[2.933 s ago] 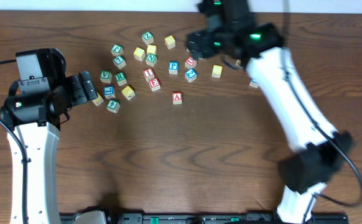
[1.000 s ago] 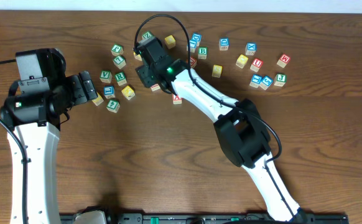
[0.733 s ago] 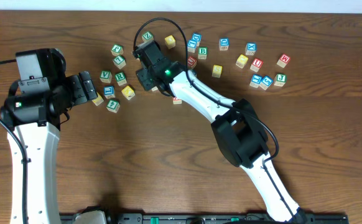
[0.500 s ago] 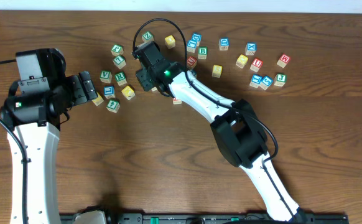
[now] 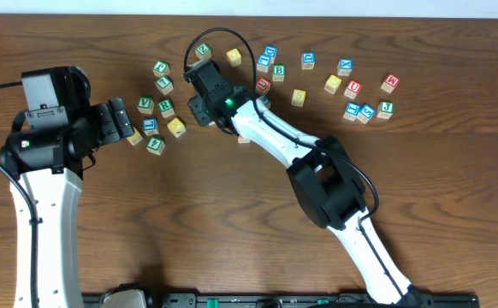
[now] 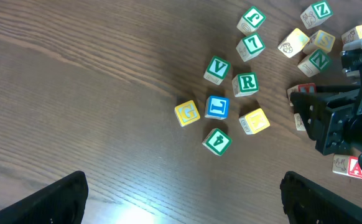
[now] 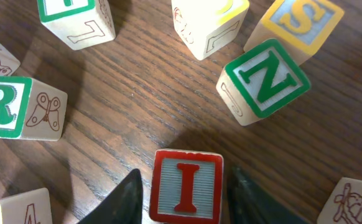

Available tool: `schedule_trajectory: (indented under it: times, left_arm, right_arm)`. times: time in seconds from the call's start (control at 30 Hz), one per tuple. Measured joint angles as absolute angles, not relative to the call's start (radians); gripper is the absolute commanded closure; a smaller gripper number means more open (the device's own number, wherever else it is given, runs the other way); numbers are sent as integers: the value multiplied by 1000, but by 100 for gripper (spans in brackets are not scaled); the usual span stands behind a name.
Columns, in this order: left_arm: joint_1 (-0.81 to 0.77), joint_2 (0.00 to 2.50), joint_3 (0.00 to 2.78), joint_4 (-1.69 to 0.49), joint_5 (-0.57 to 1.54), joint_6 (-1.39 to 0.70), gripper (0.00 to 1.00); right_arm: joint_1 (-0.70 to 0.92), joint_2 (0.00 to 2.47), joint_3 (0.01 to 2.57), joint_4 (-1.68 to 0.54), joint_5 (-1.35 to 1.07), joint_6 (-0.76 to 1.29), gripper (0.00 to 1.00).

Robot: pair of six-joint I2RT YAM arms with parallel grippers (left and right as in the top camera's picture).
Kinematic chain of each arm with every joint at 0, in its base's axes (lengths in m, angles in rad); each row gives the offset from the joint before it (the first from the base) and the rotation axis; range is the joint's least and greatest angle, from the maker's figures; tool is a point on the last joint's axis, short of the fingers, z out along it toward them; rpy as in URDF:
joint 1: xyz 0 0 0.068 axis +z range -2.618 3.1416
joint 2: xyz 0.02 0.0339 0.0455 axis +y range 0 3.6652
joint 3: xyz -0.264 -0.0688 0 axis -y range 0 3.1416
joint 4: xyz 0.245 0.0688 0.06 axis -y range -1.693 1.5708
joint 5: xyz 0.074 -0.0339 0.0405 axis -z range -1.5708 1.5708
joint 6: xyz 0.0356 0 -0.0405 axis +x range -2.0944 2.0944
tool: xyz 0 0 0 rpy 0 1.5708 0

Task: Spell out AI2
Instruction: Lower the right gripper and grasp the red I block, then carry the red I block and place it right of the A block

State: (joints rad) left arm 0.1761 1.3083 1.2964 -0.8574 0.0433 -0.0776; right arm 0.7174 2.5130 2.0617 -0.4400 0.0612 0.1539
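Surface: dark brown wood-grain table (image 5: 232, 222). Wooden letter blocks are scattered over its far half in two loose groups.

Right arm (image 5: 270, 130) reaches across into the left-hand group. Right claw (image 7: 187, 198) is open, with one dark finger on each side of the I block (image 7: 186, 184) and close against it. A thin strip of wood shows between the left finger and the block, so it is not clamped. The block sits flat on the table.

I block: pale wood cube. The top face has a red frame around a light blue panel with a red capital I, upright in the wrist view.

Neighbours in the wrist view:
- N block (image 7: 265, 79), green letter, turned at an angle, up and to the right, apart from the I.
- S block (image 7: 302, 22), yellow letter, just behind the N. I cannot tell whether they touch.
- R block (image 7: 7, 109), green letter, at the left edge, with a butterfly drawn on its side face.

A block (image 6: 349, 165): red letter, lying just beside the right arm's black wrist and partly covered by it.

Left claw (image 6: 181, 202) is wide open and holds nothing. Its black fingers (image 6: 44, 199) show only at the bottom corners of its own view, over bare wood. Ahead of it lies a tight cluster: V block (image 6: 217, 68), blue L block (image 6: 217, 107), yellow G block (image 6: 187, 113), green 4 block (image 6: 217, 141).

Right-hand group, well apart from both claws: B block (image 5: 278, 72), U block (image 5: 352, 87), W block (image 5: 390, 83), J block (image 5: 386, 108).
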Motion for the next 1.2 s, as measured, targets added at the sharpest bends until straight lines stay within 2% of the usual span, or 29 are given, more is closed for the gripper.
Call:
schedule_trajectory:
  times: [0.47, 1.2]
  left_arm:
    - [176, 1308, 1296, -857, 43, -78, 2]
    - [176, 1308, 1296, -857, 43, -78, 2]
  right_arm:
    - [717, 2513, 2062, -422, 68, 156, 75]
    - [717, 2437, 2062, -484, 69, 157, 82]
